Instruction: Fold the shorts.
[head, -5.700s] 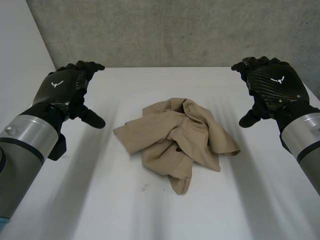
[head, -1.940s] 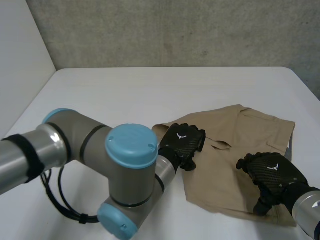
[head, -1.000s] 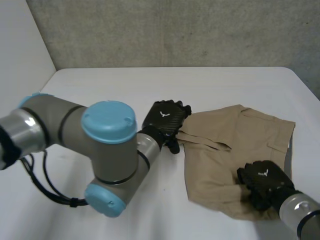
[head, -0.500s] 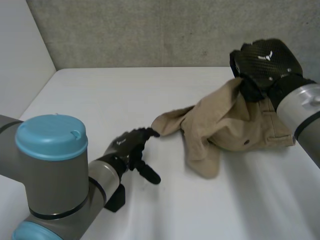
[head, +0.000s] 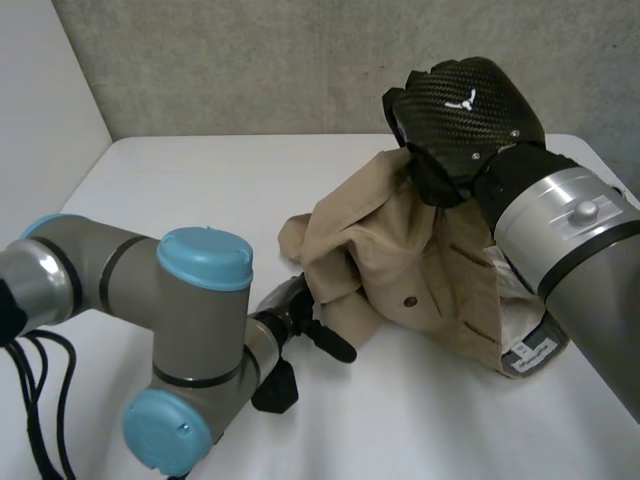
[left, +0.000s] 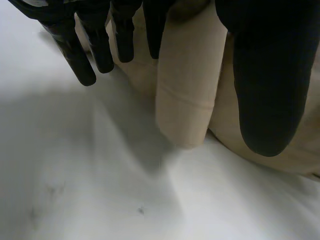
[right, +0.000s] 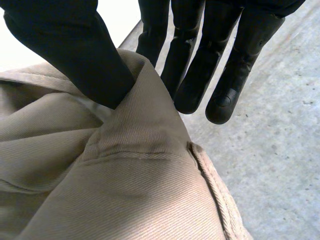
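The right hand (head: 465, 105) pinches the shorts (head: 400, 260) high, the left hand (head: 283, 303) grips a low edge in its fingers; draw them apart evenly.

The right hand (head: 462, 115) is up above the white bench (head: 190, 190), pinching the tan shorts (head: 400, 270) at their top so they hang in a heap. The left hand (head: 288, 305) lies low on the bench, its fingers tucked into the cloth's lower left edge.
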